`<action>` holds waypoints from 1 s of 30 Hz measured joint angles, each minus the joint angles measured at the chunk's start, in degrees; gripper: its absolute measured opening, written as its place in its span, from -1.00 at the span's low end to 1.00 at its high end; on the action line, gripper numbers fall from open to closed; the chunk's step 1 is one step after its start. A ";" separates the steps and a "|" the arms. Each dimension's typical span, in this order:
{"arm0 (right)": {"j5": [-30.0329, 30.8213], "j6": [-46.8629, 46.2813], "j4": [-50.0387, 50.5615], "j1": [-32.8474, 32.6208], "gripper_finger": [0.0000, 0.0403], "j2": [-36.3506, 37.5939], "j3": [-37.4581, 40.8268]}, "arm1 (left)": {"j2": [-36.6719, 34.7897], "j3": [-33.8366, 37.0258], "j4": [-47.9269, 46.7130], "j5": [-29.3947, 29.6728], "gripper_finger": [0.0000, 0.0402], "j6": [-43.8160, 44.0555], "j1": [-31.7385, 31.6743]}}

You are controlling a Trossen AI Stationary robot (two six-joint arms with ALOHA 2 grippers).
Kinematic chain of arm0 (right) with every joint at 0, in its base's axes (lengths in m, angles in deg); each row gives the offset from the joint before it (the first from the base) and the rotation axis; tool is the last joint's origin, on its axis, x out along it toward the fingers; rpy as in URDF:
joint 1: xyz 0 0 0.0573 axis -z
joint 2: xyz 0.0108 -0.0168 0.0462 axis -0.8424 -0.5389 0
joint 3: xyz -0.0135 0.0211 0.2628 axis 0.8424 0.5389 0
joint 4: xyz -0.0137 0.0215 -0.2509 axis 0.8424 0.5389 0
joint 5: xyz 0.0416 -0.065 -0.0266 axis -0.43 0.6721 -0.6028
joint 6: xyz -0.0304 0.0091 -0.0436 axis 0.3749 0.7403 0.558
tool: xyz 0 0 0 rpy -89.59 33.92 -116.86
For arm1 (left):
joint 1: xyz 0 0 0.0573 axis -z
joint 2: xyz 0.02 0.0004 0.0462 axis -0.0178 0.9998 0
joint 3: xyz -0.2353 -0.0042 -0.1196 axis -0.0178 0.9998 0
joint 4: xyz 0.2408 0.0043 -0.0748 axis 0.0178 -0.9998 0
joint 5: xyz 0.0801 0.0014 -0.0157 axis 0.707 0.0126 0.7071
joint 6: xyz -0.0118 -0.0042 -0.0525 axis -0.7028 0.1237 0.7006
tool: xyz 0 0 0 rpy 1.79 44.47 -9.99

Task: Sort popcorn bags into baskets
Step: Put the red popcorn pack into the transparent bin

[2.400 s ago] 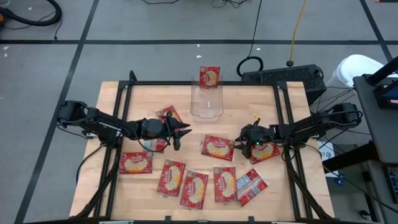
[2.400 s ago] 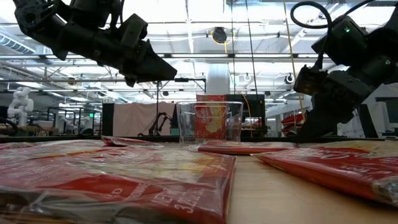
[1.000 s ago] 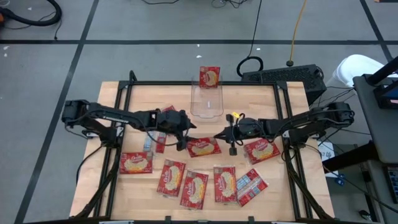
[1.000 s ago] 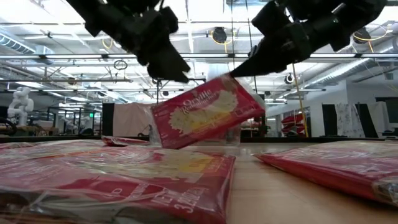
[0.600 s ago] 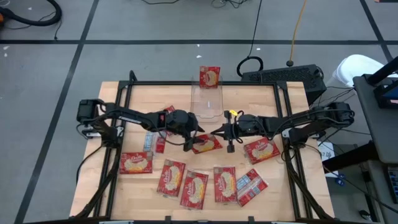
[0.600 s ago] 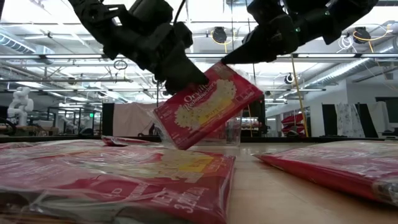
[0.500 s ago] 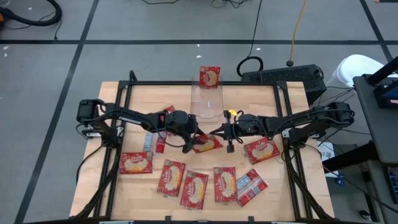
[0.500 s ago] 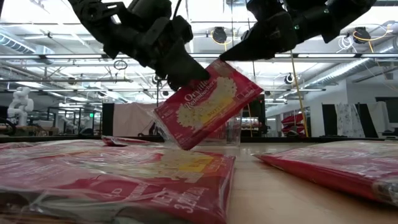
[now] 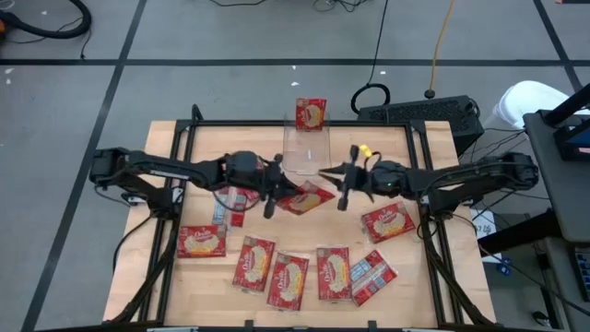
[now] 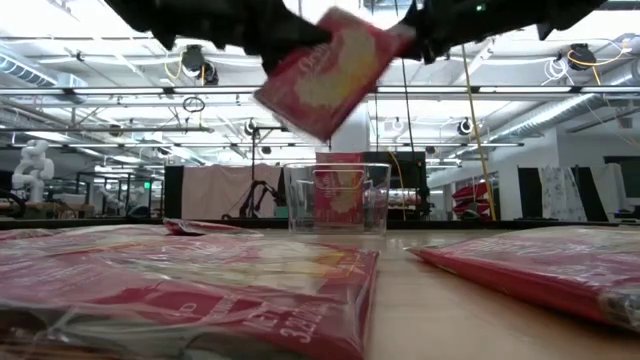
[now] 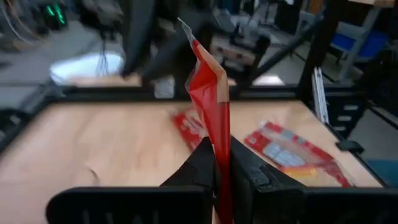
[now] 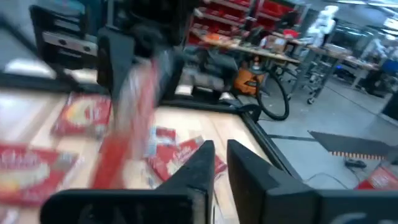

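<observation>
Table (image 9: 184, 152): about eight bags lie loose at the near side. Bin (image 9: 305, 150), far centre, holds one bag. Left tool (image 9: 279, 192) is clamped on a raised bag (image 9: 308, 196) near the bin. Right tool (image 9: 334, 177): fingers slightly parted, holding nothing.

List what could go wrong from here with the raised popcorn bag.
1. The left claw pinches the raised popcorn bag only by one edge, so it might slip or swing loose.
2. The right claw is open right beside that bag, so the arms could bump.
3. The clear basket is barely larger than a bag; this one hangs tilted in the low view and may catch the rim.
</observation>
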 joint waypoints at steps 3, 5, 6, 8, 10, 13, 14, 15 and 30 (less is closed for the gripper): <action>-0.03 -3.65 -0.37 -0.10 -0.62 1.39 1.81 | -3.23 0.00 -0.99 2.11 -0.90 -0.98 -0.07; -0.06 -5.72 -0.47 -0.11 -0.51 1.61 2.68 | -4.61 0.00 -0.22 3.99 -0.90 -1.47 -0.07; -0.07 -6.71 -0.84 -0.11 -0.45 1.43 2.98 | -5.19 0.02 0.59 5.06 -0.90 -1.48 -0.07; -0.09 -8.37 -2.05 -0.11 -0.32 0.31 3.51 | -5.50 0.02 4.82 6.28 -0.89 -1.48 -0.07; -0.18 -9.31 -5.97 -0.11 -0.21 -1.83 3.69 | -5.48 0.02 9.43 6.41 -0.88 -1.50 -0.02; -2.46 -9.17 -13.42 -0.11 -0.07 -4.94 3.70 | -3.90 0.00 15.85 6.49 -0.88 -1.65 0.04; -3.75 -8.63 -15.51 -0.11 -0.04 -5.89 3.70 | -3.44 0.00 16.63 6.39 -0.88 -1.80 0.04; -5.15 -7.97 -17.57 -0.11 -0.02 -6.94 3.72 | -3.03 0.04 17.41 6.36 -0.89 -1.90 0.05; -9.26 -5.95 -26.84 -0.09 -0.93 -11.62 3.72 | 1.51 0.02 29.39 4.47 -0.84 -2.94 0.59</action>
